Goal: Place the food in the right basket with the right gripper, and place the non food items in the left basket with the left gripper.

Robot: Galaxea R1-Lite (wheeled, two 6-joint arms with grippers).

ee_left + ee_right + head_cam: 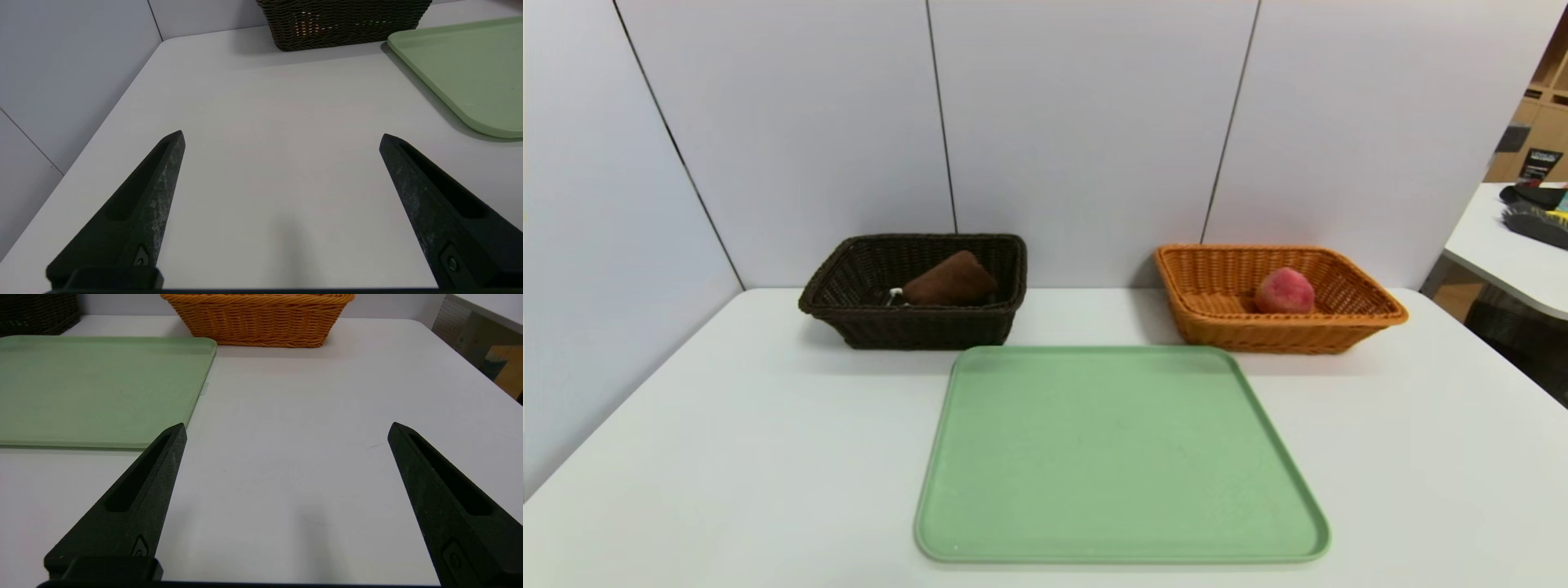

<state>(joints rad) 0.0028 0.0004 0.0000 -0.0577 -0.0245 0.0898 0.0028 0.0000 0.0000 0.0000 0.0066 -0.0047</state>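
At the far side of the white table (pixel 727 441), two baskets stand apart, each with something inside.
The dark basket (pixel 923 327) on the left has a brown item (pixel 953 282); the orange basket (pixel 1274 335) on the right has a pinkish-red round food (pixel 1285 291). Nearer, between them, lies the green tray (pixel 1119 457). The left gripper (pixel 282 139) is over the table left of the tray, the right gripper (pixel 288 428) is over the right side; both are released, with fingers wide apart, and hold nothing.
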